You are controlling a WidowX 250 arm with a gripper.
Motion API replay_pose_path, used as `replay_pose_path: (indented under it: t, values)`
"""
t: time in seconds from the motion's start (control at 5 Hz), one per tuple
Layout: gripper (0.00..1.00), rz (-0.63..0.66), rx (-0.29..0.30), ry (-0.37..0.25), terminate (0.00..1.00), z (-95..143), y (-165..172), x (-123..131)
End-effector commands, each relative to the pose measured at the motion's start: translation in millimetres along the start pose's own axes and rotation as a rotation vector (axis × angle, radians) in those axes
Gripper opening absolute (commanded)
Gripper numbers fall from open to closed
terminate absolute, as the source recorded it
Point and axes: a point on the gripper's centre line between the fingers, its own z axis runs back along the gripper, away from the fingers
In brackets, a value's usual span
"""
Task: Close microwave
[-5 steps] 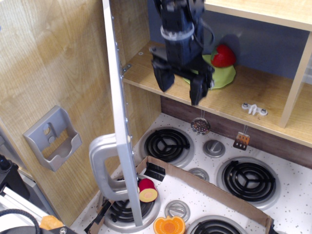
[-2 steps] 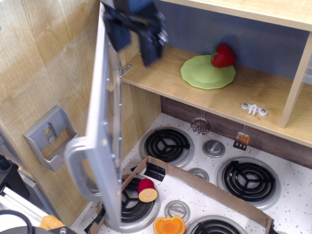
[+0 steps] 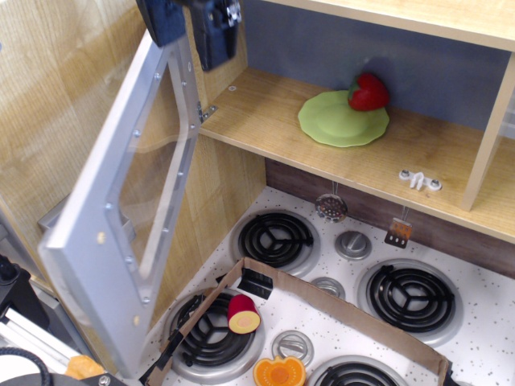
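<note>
The microwave (image 3: 338, 104) is seen as a light wooden compartment with a blue-grey back wall, standing open above the stove (image 3: 378, 289). Its grey door (image 3: 121, 217) is swung far out to the left on hinges at the compartment's left edge, and the inner face with its clear window is turned toward the camera. The door's lower corner hangs low at the left of the frame, in front of the wooden side panel (image 3: 48, 104).

The pincer (image 3: 189, 28) is found at the top edge of the frame, at the door's upper hinge-side corner; its dark fingers (image 3: 213, 36) are cut off by the frame, and whether they are apart or together cannot be told.

Inside the compartment, a green plate (image 3: 338, 119) lies on the shelf with a red toy fruit (image 3: 368, 92) resting on its far rim. A small white fitting (image 3: 418, 181) is seen near the shelf's front edge to the right.

On the stove below, black coil burners (image 3: 278, 239) and grey knobs (image 3: 352, 244) are visible. A cardboard strip (image 3: 338, 310) runs across it, with a red and yellow toy piece (image 3: 243, 314) just beside it and an orange toy slice (image 3: 278, 373) at the bottom edge.
</note>
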Motion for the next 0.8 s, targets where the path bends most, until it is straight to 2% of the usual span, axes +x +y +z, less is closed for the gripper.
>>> replay_pose_path:
  t: [0.0, 0.2, 0.6]
  values:
    - [1.00, -0.055, 0.045, -0.024, 0.00, 23.9, 28.6, -9.6]
    - [1.00, -0.084, 0.036, 0.014, 0.00, 19.3, 47.8, -19.5]
    - [1.00, -0.132, 0.097, 0.090, 0.00, 7.4, 70.1, -40.9]
